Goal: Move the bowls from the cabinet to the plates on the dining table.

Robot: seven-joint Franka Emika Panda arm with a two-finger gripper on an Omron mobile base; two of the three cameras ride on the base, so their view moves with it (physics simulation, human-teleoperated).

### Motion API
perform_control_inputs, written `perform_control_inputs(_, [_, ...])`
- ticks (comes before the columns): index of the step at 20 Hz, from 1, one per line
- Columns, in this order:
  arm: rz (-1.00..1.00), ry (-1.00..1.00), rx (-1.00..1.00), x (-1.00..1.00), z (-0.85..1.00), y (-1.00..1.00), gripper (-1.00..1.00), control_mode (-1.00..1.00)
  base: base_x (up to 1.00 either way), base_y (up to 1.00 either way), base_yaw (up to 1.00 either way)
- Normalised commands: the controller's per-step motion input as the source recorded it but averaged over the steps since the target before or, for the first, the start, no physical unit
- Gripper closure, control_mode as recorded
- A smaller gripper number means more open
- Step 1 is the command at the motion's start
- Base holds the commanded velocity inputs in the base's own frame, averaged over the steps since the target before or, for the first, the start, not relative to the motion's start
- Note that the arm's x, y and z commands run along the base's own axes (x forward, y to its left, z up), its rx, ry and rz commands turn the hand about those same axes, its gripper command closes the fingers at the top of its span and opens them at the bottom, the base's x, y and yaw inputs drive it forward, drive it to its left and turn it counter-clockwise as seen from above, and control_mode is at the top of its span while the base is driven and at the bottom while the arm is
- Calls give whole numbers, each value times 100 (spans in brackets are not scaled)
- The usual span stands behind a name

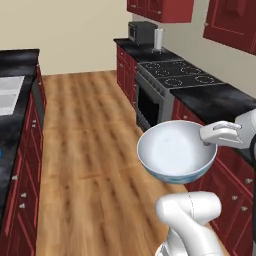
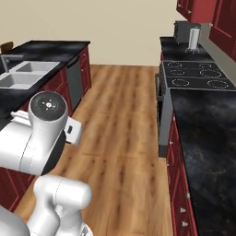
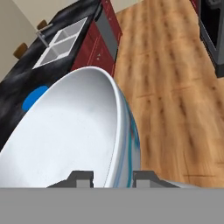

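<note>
Bowl (image 3: 74,135), white with blue-teal outside, is seen nearest, carried in the air over the wooden floor (image 1: 85,150) | step: transport to the bench (image 3: 17,109), judged | next: lowering onto the blue plate (image 3: 34,97) is called for | gripper (image 3: 113,177): jaws clamped on the bowl rim, narrowly apart.

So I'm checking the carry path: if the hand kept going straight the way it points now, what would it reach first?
Beyond the white bowl clamped in the hand, the line seems to lead to the black dining table near the blue plate, though depth is hard to judge.
</note>
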Motion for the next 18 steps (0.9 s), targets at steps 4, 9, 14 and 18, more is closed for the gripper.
perform_control_inputs(4, [0, 0, 0, 0, 0, 0, 100, 100, 1, 0, 2])
perform_control_inputs(9, [0, 0, 0, 0, 0, 0, 100, 100, 23, 0, 24])
perform_control_inputs(14, [0, 0, 0, 0, 0, 0, 100, 100, 22, 0, 31])
perform_control_inputs(18, [0, 0, 0, 0, 0, 0, 100, 100, 25, 0, 32])
